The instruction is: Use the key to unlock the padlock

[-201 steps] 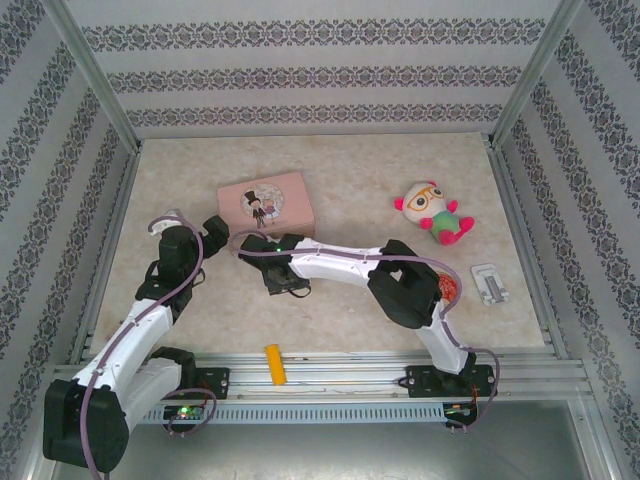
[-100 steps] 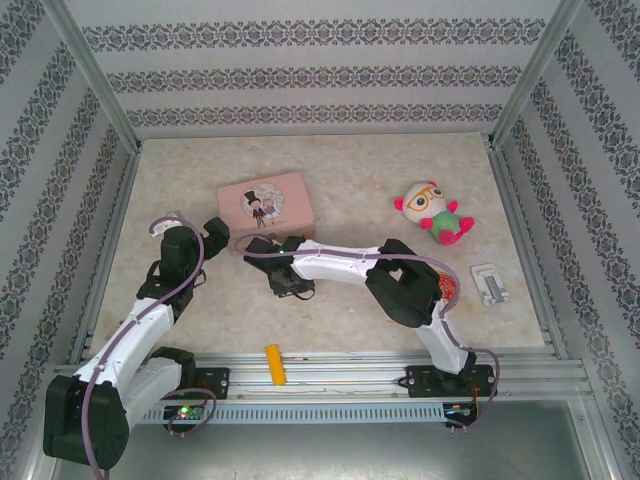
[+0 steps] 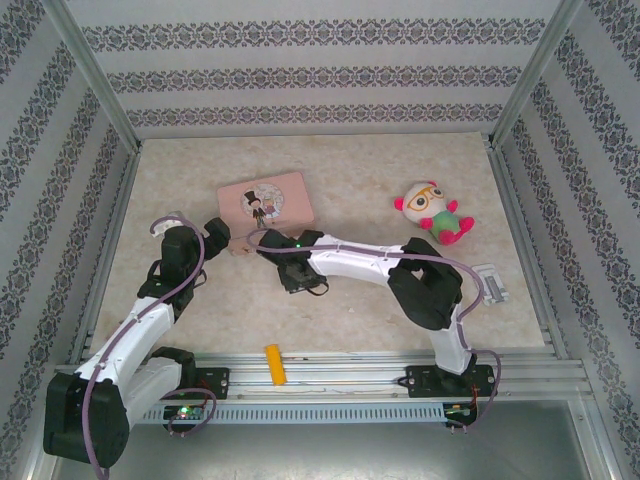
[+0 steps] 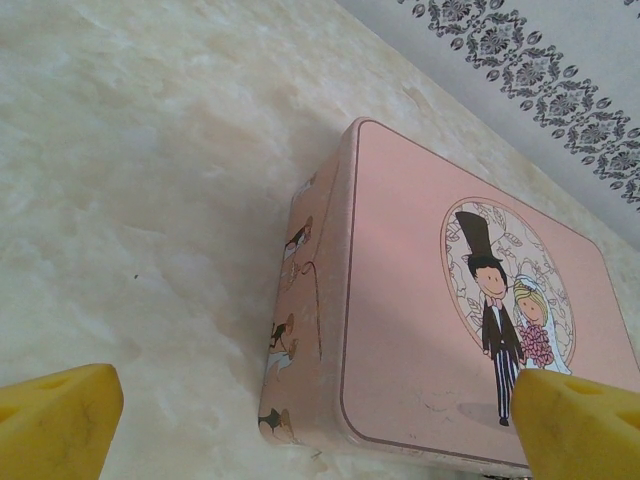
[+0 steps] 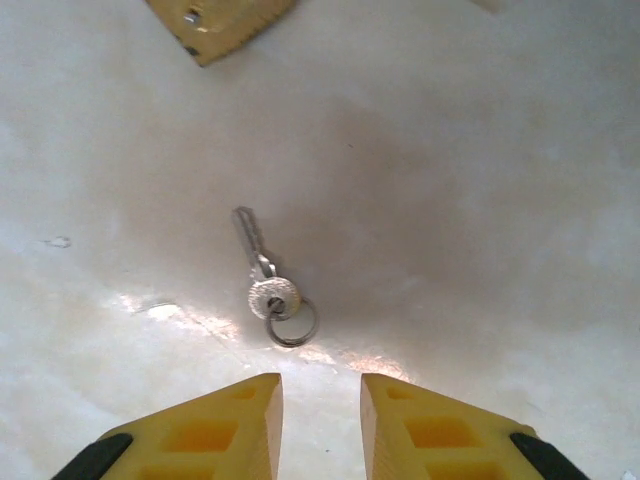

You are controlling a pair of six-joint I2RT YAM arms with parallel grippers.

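key [image 5: 262, 270] lies on the table [image 5: 480, 200] — padlock [image 5: 218, 22] near it, not touching.

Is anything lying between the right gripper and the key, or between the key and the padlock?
Nothing visible does. In the right wrist view the key lies on the table just ahead of the right gripper, and bare surface separates it from the padlock.

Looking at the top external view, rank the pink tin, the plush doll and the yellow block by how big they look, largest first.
1. Pink tin, clearly the largest.
2. Plush doll, somewhat smaller.
3. Yellow block, by far the smallest.
No two look close enough to tie.
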